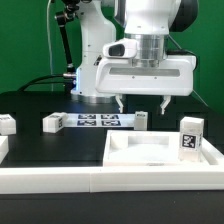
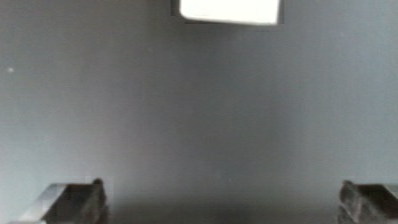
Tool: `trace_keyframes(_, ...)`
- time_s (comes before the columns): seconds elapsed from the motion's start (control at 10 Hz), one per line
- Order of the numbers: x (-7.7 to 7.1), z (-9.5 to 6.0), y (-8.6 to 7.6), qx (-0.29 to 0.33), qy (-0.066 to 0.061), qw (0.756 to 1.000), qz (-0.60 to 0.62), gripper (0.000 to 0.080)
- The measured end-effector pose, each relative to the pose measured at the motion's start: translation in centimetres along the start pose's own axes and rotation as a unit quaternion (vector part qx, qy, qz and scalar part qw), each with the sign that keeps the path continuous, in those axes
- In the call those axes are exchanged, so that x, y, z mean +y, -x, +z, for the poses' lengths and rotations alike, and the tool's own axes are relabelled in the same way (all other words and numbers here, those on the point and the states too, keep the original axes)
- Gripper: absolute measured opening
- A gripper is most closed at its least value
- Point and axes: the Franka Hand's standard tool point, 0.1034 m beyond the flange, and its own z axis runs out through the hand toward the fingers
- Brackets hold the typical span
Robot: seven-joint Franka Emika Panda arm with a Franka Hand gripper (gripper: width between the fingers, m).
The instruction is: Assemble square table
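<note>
The gripper (image 1: 142, 104) hangs above the black table surface (image 1: 40, 105) with its jaws spread wide and nothing between them. The square tabletop (image 1: 160, 150) lies in front of it, by the white rail (image 1: 100, 180), with one leg (image 1: 191, 135) standing upright at its corner on the exterior view's right. Three more legs (image 1: 52, 122) (image 1: 141, 120) (image 1: 6, 124) lie loose near the marker board (image 1: 98, 120).

Both views are low-resolution and soft; the exterior view is evenly lit, the wrist view dim and blurred.
</note>
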Motion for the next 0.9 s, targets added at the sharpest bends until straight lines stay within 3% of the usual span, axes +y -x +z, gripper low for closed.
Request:
trace_keyframes(0.2, -0.11, 0.38, 1.05, -0.007, 0.002, 1.000, -0.004, 0.0649)
trace_keyframes(0.6, 0.01, 0.51, 1.10, -0.008, 0.001, 1.000, -0.002, 0.0649)
trace_keyframes(0.9, 0.28, 0.85, 1.21, -0.015, -0.012, 0.999, 0.041, 0.0649)
